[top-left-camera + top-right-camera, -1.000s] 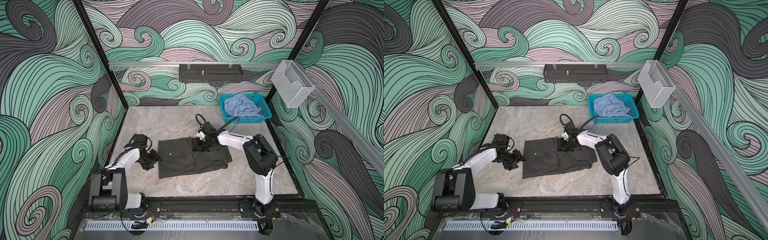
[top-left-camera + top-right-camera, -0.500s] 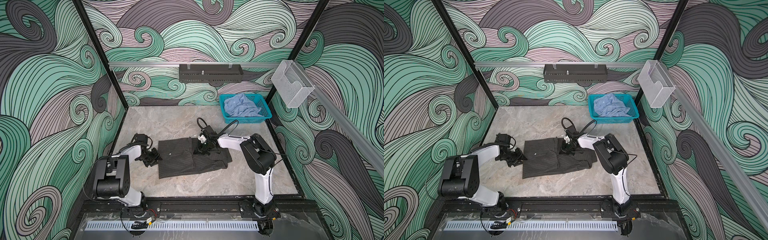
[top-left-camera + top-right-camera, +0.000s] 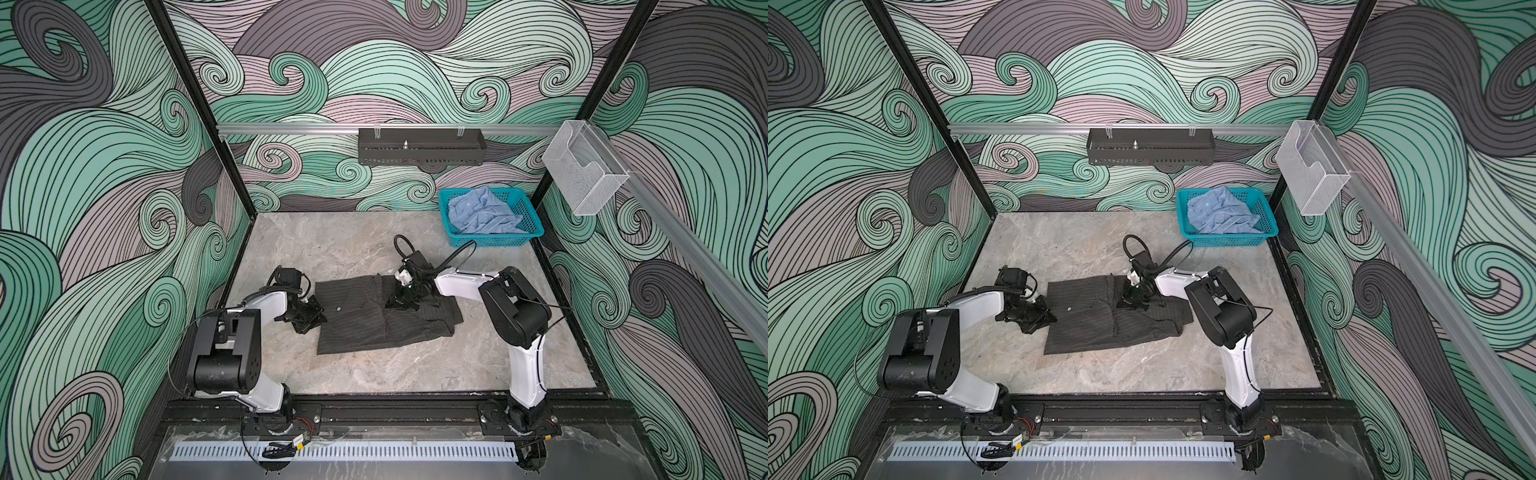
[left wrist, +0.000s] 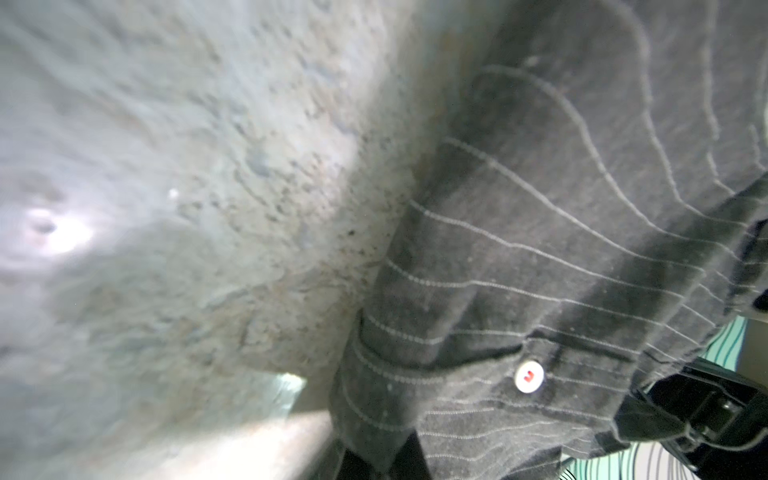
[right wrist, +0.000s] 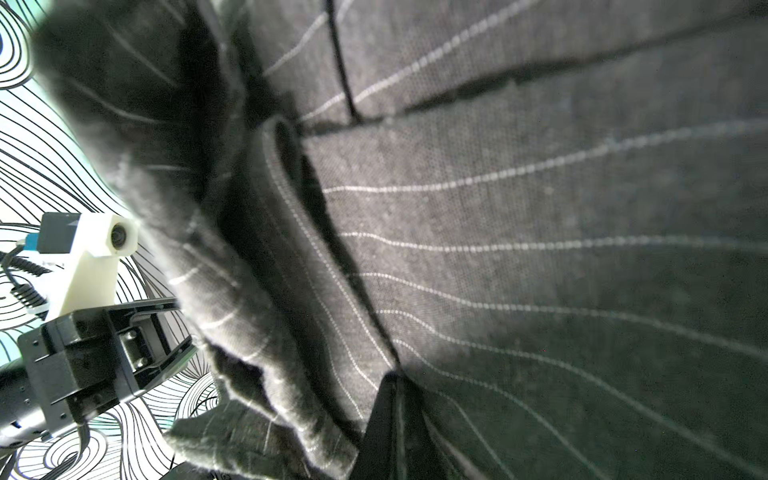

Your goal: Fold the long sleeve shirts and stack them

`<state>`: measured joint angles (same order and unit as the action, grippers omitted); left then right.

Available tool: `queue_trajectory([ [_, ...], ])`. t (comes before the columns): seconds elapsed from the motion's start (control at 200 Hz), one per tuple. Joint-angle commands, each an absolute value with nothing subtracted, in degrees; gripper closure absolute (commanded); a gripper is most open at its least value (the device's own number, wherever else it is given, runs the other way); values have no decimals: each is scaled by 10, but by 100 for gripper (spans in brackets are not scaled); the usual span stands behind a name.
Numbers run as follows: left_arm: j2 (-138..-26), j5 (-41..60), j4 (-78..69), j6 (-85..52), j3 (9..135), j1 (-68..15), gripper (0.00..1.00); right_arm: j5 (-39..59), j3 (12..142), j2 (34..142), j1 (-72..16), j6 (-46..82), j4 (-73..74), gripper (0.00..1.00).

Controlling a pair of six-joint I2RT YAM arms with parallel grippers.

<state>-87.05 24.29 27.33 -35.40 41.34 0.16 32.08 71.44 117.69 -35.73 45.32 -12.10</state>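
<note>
In a top view, the left gripper [image 3: 311, 321] is closed on the left hem of the pinstriped shirt [image 3: 361, 326], lying mid-table; the right gripper [image 3: 401, 302] pinches its far fold. Cloth likely limp: grip hems. The blue shirt [image 3: 482, 214] lies in the basket [image 3: 494, 242].

Walls [image 3: 415, 62] printed with swirling teal, mauve and grey waves enclose a grey marbled tabletop [image 3: 332, 249]. At upper centre a black perforated shelf [image 3: 422, 146] hangs from a silver rail [image 3: 291, 129]. A white wire-mesh holder [image 3: 584, 170] sits at upper right.
</note>
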Motion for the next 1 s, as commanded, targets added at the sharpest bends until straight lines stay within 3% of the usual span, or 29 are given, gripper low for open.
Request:
queue_trajectory([
  [0.0, -830, 199, 332, -326, 439, -4, 100, 284, 707, 1205, -373, 457, -153, 99],
  [0.15, -819, 191, 355, -313, 450, -4, 100, 265, 709, 1155, -379, 448, -151, 99],
  [0.22, -820, 196, 355, -314, 450, -4, 100, 255, 719, 1121, -381, 433, -165, 83],
  [0.346, -819, 193, 361, -311, 453, -4, 100, 234, 751, 1075, -388, 400, -218, 78],
  [0.481, -799, 187, 376, -302, 465, -4, 100, 241, 773, 1071, -399, 397, -232, 81],
  [0.741, -788, 186, 417, -278, 500, -4, 100, 278, 759, 1169, -421, 441, -158, 91],
  [0.997, -767, 236, 424, -258, 518, -9, 100, 283, 720, 1215, -435, 466, -105, 92],
])
